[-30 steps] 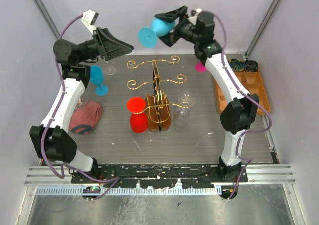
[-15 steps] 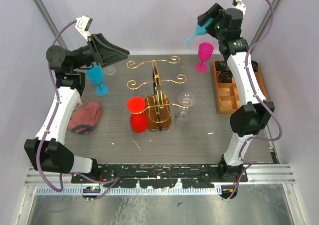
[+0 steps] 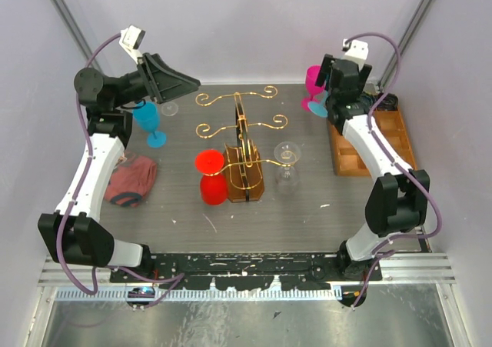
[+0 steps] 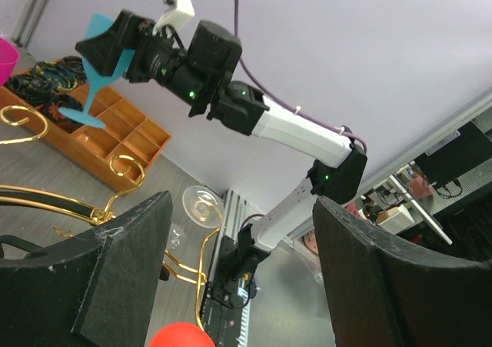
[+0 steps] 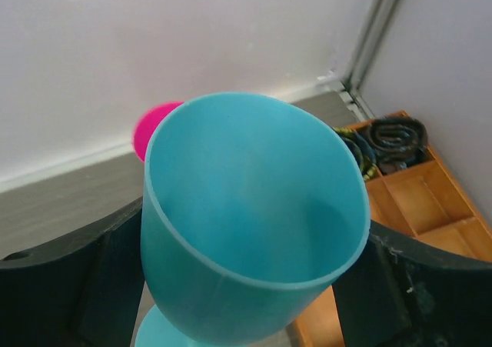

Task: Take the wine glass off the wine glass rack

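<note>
Right tool (image 5: 246, 281) has the teal plastic wine glass (image 5: 254, 208), off the gold wire wine glass rack (image 3: 242, 143).
Tool fingers are closed on the bowl from both sides. The glass is at the far right of the grey worktop (image 3: 323, 189), just beside a magenta wine glass (image 3: 314, 80) and near the orange-brown compartmented wooden tray (image 3: 384, 143), well apart from the rack. Can't tell if its foot touches anything. Left tool (image 4: 246, 270) is raised at far left, spread wide, holding nothing. A red wine glass (image 3: 211, 179) sits at the rack's left side and a clear wine glass (image 3: 286, 166) at its right.
</note>
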`<state>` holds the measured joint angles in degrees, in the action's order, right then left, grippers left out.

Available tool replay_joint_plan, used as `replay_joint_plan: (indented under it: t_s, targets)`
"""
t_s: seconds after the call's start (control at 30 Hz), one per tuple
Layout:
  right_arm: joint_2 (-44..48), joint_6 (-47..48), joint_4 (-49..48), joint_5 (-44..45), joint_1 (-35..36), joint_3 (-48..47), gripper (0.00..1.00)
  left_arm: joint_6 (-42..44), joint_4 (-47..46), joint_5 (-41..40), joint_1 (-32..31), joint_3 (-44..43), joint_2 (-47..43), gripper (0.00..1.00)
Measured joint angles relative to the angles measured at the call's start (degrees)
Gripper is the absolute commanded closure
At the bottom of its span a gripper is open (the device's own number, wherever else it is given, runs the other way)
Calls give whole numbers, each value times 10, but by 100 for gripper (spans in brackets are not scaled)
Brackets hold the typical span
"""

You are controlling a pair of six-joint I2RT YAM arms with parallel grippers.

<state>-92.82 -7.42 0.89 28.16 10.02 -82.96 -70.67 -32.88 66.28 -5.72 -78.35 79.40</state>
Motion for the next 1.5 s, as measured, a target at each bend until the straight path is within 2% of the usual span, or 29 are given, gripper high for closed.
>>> replay_joint_plan:
  t_s: [0.27, 0.4, 0.57, 0.8, 1.07, 1.17, 1.37, 1.5]
  targets:
    - [27, 75, -182, 27, 15, 201, 42, 1, 6, -4, 0, 0, 0, 19]
    - [26, 106, -267, 29, 26, 263, 43, 1, 7, -5, 0, 10, -1, 19]
    - [5, 136, -372, 44, 38, 286, 43, 3, 21, -6, 0, 20, -1, 19]
    - [-78, 195, -511, 81, 55, 309, 45, 8, 34, -7, 0, 20, -1, 19]
    - [-144, 228, -595, 103, 63, 332, 44, 13, 38, -9, 0, 34, -1, 19]
    - [-154, 231, -623, 109, 63, 332, 29, 14, 38, -9, 0, 35, 0, 19]
    - [-193, 241, -669, 124, 63, 330, 29, 15, 38, -9, 0, 35, 2, 19]
    - [-211, 249, -696, 130, 63, 328, 14, 16, 38, -9, 0, 35, 9, 19]
